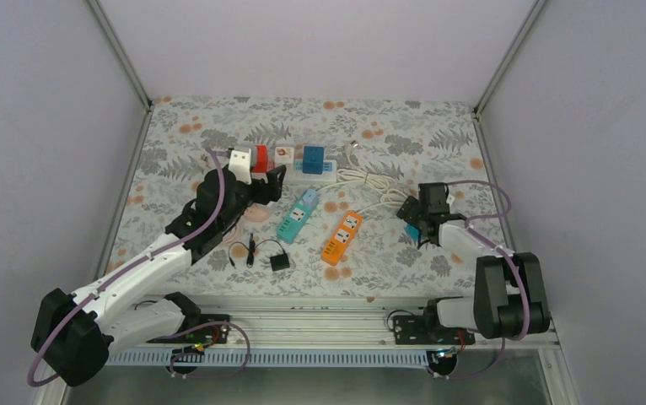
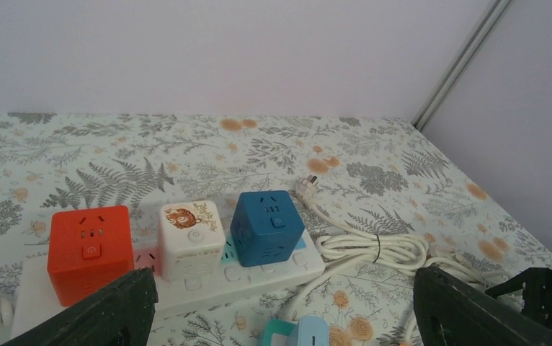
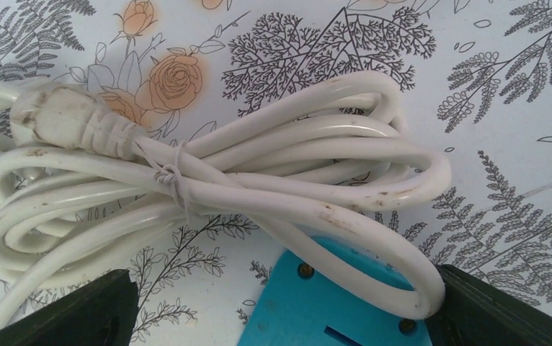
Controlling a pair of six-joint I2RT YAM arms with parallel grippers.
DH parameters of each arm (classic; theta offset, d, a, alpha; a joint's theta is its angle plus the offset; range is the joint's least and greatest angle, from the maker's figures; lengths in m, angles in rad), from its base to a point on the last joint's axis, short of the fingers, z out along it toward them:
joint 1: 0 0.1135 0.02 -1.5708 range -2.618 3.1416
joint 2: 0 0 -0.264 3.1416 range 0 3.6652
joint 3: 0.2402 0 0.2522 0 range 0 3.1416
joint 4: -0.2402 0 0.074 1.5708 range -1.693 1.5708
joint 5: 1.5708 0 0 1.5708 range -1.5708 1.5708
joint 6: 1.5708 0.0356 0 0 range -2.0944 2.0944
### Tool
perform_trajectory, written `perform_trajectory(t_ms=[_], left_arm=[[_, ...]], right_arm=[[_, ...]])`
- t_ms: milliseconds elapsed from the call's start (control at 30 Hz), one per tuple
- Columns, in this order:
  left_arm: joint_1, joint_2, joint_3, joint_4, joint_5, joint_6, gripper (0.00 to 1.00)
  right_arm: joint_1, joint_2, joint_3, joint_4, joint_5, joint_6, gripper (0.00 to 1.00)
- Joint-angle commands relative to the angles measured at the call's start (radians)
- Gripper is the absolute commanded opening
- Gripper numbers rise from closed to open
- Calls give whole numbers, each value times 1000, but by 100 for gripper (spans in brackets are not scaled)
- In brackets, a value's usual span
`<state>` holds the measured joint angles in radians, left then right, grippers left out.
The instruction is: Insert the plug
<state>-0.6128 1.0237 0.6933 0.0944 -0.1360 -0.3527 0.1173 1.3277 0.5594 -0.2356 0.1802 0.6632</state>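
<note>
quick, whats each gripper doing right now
left gripper: open, holding nothing
right gripper: open, fingers wide either side of a blue casing, not clamped on it

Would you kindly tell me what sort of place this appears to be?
Probably a robotics lab test cell: plain enclosure walls with metal corner posts, a floral tablecloth, and power strips staged as props.

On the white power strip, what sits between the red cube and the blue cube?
A white cube adapter with a cartoon print stands between the red cube and blue cube on the white strip; the left wrist view shows it.
</note>
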Motion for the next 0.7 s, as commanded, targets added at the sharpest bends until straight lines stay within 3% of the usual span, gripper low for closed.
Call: perform_trajectory(t_ms=[0,233,333,467,667], left_arm=[[5,4,-9,14,17,-12,89],[7,5,-9,9,14,-12,89],[8,4,-11,11,14,-17,89],[8,6,-7,6,24,-14,89],[10,0,-15,7,22,-20,88]], right_arm=[[33,-19,-51,-3,-116,8,97],[138,-129,-60,-71,-195,131,94],[139,-175,-52,-86,-118,123,94],[141,-96,11,-153,18,58,94],[192,-34,10,-157,-12,59,93]])
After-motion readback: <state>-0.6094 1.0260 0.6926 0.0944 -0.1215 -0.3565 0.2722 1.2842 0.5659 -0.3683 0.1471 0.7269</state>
